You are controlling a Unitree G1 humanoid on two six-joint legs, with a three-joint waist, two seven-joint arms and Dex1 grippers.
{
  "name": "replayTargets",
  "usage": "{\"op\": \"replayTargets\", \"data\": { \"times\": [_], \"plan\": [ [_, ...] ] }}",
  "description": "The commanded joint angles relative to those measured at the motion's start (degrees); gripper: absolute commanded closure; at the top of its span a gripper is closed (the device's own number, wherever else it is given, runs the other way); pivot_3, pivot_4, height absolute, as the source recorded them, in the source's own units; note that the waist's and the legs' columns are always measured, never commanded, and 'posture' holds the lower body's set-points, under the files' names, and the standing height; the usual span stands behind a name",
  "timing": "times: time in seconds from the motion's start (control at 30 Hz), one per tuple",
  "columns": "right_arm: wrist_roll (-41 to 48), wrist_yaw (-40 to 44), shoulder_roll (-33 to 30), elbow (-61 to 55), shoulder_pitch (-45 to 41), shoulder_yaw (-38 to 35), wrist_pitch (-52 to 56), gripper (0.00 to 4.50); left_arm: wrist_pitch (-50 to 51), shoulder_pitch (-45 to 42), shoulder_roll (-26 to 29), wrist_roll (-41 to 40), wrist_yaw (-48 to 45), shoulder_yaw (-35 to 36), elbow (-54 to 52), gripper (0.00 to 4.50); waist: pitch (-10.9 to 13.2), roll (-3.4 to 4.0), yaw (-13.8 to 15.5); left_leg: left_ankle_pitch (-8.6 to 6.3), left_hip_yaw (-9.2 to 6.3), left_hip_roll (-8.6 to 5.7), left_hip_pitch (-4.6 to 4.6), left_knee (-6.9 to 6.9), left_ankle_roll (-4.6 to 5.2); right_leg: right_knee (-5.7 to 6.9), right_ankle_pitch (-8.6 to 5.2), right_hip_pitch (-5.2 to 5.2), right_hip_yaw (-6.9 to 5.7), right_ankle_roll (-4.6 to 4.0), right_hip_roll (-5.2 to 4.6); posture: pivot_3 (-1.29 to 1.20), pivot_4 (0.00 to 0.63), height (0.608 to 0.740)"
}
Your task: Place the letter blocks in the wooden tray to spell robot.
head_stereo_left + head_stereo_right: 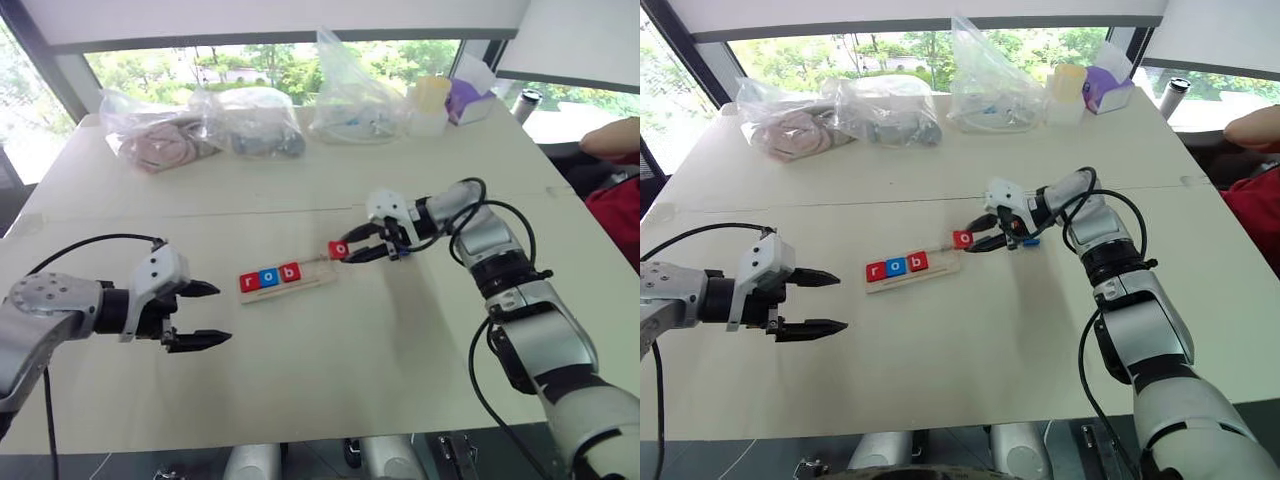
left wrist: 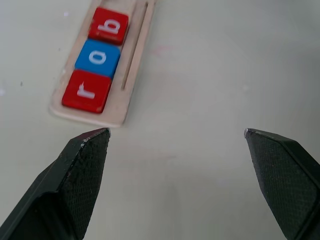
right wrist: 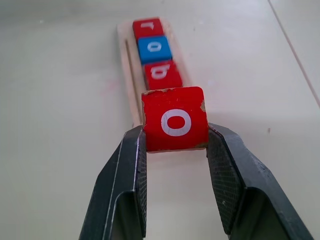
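While the white table carries clear plastic bags along its twelve o'clock edge, the wooden tray lies mid-table holding three blocks reading r, o, b, a blue one between two red. At the tray's three o'clock end the right gripper pinches a red block marked o; a blue block shows beneath it. At nine o'clock the left gripper hangs with fingers spread wide, holding nothing.

A pale table stood before wide windows showing green trees in daylight. Beyond the grippers, along its far edge, lay clear plastic bags (contents unclear) and a tissue box.
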Motion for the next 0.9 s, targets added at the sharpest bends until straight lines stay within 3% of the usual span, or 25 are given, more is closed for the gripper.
{"op": "replayTargets", "data": {
  "times": [0.03,0.37,0.9],
  "plan": [
    [-5.0,-4.1,4.1,5.6,-4.3,3.5,-3.8,3.39,-1.9,0.1,-0.4,1.4,1.2,1.8,0.1,0.0,0.0,0.0,0.0,0.0,0.02,0.0,-0.04,0.01,0.0,0.0,0.0,-0.04,0.01,0.0,-0.01,0.0,0.15,0.74],
    [-11.0,-5.1,7.2,16.2,-8.4,6.6,-10.1,3.39,-0.9,1.9,-3.4,0.9,4.7,1.9,-3.0,0.0,0.0,0.0,0.0,0.0,0.0,-0.04,-0.12,0.0,-0.01,-0.02,0.02,-0.09,0.01,0.02,-0.14,0.0,0.15,0.74],
    [-10.9,-5.2,10.3,16.3,-8.6,5.7,-10.0,3.39,-1.0,0.8,-4.2,1.3,6.1,0.4,-2.8,0.0,0.0,-0.01,-0.1,0.0,-0.02,0.01,-0.05,-0.03,-0.01,0.04,0.02,-0.09,-0.01,0.01,-0.02,0.0,0.15,0.74]
  ]
}}
